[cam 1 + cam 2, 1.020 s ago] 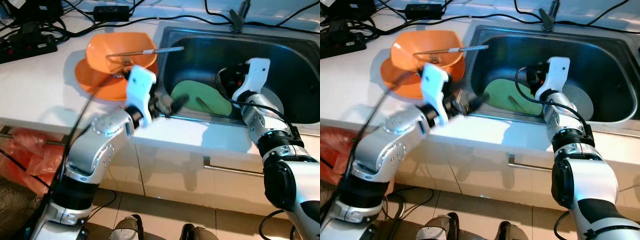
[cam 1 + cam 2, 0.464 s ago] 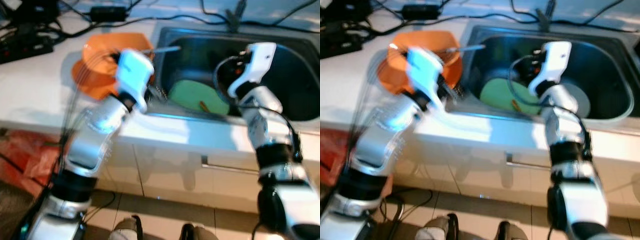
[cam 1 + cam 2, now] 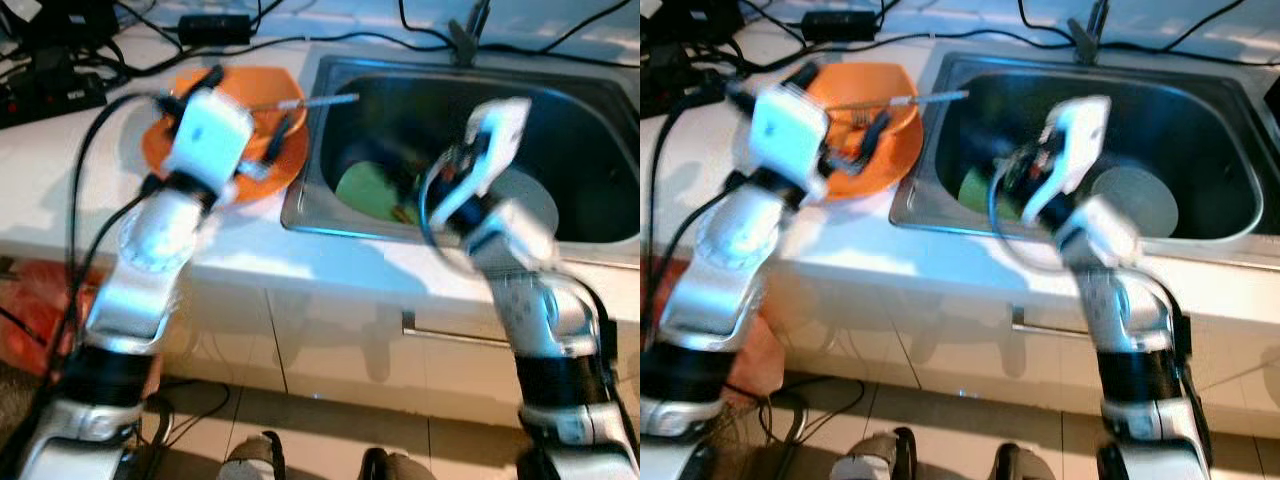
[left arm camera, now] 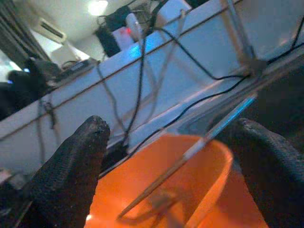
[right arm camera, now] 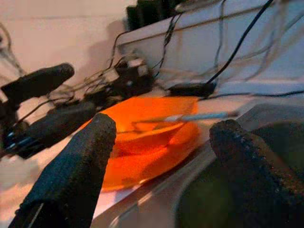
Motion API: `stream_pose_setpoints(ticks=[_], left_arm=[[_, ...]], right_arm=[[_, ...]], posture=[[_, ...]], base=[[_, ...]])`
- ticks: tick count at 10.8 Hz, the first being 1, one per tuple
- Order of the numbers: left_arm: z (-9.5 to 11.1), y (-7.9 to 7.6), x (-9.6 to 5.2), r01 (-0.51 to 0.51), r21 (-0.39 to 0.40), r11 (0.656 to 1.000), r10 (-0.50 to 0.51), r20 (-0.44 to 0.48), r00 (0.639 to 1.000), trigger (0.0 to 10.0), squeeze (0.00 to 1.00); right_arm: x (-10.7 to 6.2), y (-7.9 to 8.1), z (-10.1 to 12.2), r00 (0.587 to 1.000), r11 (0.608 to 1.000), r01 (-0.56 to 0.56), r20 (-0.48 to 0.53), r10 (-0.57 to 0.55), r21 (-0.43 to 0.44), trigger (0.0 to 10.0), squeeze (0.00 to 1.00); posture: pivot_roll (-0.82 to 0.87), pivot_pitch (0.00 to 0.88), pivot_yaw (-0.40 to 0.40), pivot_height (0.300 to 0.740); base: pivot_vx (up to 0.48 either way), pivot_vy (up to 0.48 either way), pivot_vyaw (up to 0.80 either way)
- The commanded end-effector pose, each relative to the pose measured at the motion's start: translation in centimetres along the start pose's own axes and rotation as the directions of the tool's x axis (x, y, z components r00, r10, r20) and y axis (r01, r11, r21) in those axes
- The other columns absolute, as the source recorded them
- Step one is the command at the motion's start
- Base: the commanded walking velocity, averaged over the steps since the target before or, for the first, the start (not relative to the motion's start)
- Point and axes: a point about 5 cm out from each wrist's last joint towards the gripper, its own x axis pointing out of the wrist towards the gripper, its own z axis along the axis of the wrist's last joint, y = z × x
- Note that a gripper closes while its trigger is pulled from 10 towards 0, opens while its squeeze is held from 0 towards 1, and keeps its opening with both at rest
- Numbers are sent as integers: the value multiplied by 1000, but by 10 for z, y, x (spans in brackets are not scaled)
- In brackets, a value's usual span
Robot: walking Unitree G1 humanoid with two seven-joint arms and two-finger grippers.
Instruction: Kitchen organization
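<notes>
**Both arms up at the steel sink, grippers spread and empty**

Nearest, white cabinet doors [image 3: 330,340] with a metal handle run below the white countertop [image 3: 60,170], and a red plastic bag [image 3: 30,320] hangs under it, well to the left of the stainless steel sink [image 3: 600,130]. Both silver arms rise from below, motion-blurred. Just left of the sink's rim, the left gripper [image 4: 171,156] hovers over the orange bowl [image 3: 262,100], its two black fingers [image 4: 66,175] spread wide with nothing between them. That bowl sits on a flat orange plate [image 3: 250,180] on the counter, touching the sink's left edge. A thin metal utensil [image 3: 315,100] with a pale handle lies across the bowl, its end reaching over the basin. Above the sink's front left part, the right gripper [image 5: 156,161] is likewise wide apart and empty. Inside the basin lie a green plate [image 3: 365,190] and a grey round dish [image 3: 1135,200]. Beyond the sink run black cables [image 3: 290,40], and to its left a power strip [image 3: 60,95] and a black adapter [image 3: 215,27] clutter the counter's back.
</notes>
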Motion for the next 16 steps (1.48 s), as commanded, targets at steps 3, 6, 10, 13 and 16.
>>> stream_pose_setpoints(ticks=[3,6,10,13,16], left_arm=[[-17,5,-16,-36,182,983,34,15,999,10000,1000],[-36,-7,-12,41,219,975,-37,-23,999,10000,1000],[-35,-10,2,84,143,986,-86,8,996,10000,0],[-49,-11,3,118,134,984,-117,-20,993,9255,0],[-56,-9,7,120,115,986,-117,-29,993,5176,0]], right_arm=[[-6,8,7,1000,1000,-17,-7,17,11,10000,0],[-11,30,9,990,990,-133,-34,135,49,10000,0],[-24,54,2,954,956,-271,-100,282,109,10000,0],[-30,61,2,943,946,-300,-114,314,122,10000,0],[-32,64,3,941,945,-304,-118,318,122,10000,0]], posture=[[150,137,9,740],[139,138,16,740],[127,145,33,740],[119,147,48,740],[115,148,55,740]], base=[[0,0,0],[0,0,0],[0,0,0],[0,0,0],[0,0,0]])
